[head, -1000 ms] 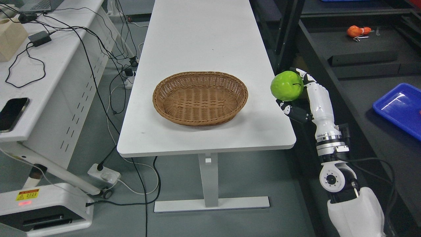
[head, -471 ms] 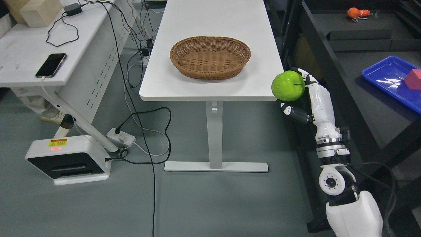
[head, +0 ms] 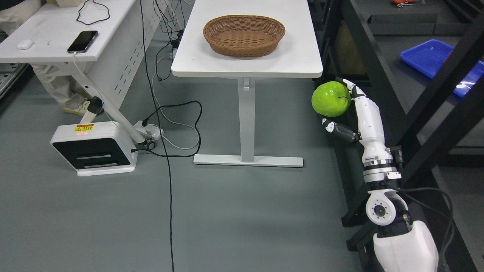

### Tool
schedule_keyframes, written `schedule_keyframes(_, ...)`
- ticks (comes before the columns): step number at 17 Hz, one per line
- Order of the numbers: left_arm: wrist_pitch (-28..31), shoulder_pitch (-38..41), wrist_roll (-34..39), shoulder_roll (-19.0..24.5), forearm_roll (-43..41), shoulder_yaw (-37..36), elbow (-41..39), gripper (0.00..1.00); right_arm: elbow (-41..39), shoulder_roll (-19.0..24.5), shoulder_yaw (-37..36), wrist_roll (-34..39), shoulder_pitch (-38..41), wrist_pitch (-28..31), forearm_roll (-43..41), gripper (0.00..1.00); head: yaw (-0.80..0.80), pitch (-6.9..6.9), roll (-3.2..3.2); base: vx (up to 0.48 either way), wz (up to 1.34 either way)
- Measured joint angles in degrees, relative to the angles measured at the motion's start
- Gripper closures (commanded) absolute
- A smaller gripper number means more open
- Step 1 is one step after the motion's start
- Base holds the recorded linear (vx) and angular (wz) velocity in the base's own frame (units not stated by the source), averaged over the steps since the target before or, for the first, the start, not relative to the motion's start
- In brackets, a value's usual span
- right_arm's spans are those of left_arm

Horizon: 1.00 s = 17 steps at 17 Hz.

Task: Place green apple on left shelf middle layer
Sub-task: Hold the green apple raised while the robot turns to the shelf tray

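One arm in view: the right arm rises from the lower right corner of the frame, forearm near upright, with the right hand at right of centre. Fingers curled around the back of the green apple; thumb extends below the fruit, pointing toward frame left. The apple is grasped, held in the air above the grey floor, stem side facing the palm.

The apple sits just below and right of the near right corner of the white surface, not touching it. On that surface, at upper centre, stands a brown wicker basket, oval, nothing visible inside.

Right edge of frame: black shelf frame with diagonal struts, crossing behind the forearm. On a dark shelf layer at upper right lies a blue tray, partly hidden by a strut. Which layer this is cannot be told from this angle.

Upper left: a second white surface carries a dark phone with a cable attached and a small white object near its left end. Below it, on the floor, a white box-shaped unit with a yellow warning label and a red light. Black cables and a power strip trail across the floor between the two surfaces. A person's leg and shoe show under the left surface.
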Motion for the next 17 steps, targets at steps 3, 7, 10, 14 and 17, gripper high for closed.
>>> schedule_keyframes(3,0.0,0.0,0.0,0.0,0.0,0.0,0.0,0.0,-0.1,0.1,-0.1,-0.2,0.1,0.0,0.0,1.0,0.0,0.0,0.0,-0.261,-0.28)
schedule_keyframes(7,0.0,0.0,0.0,0.0,0.0,0.0,0.0,0.0,-0.1,0.2,-0.1,0.1,0.1,0.0,0.0,1.0,0.0,0.0,0.0,-0.084,-0.54)
schedule_keyframes(10,0.0,0.0,0.0,0.0,0.0,0.0,0.0,0.0,-0.2,0.3,-0.1,0.3,0.1,0.0,0.0,1.0,0.0,0.0,0.0,0.033,-0.66)
schedule_keyframes(14,0.0,0.0,0.0,0.0,0.0,0.0,0.0,0.0,-0.2,0.3,-0.2,0.3,0.1,0.0,0.0,1.0,0.0,0.0,0.0,0.108,-0.98)
schedule_keyframes(17,0.1,0.0,0.0,0.0,0.0,0.0,0.0,0.0,-0.2,0.3,-0.2,0.3,0.3,0.0,0.0,1.0,0.0,0.0,0.0,0.165,-1.15)
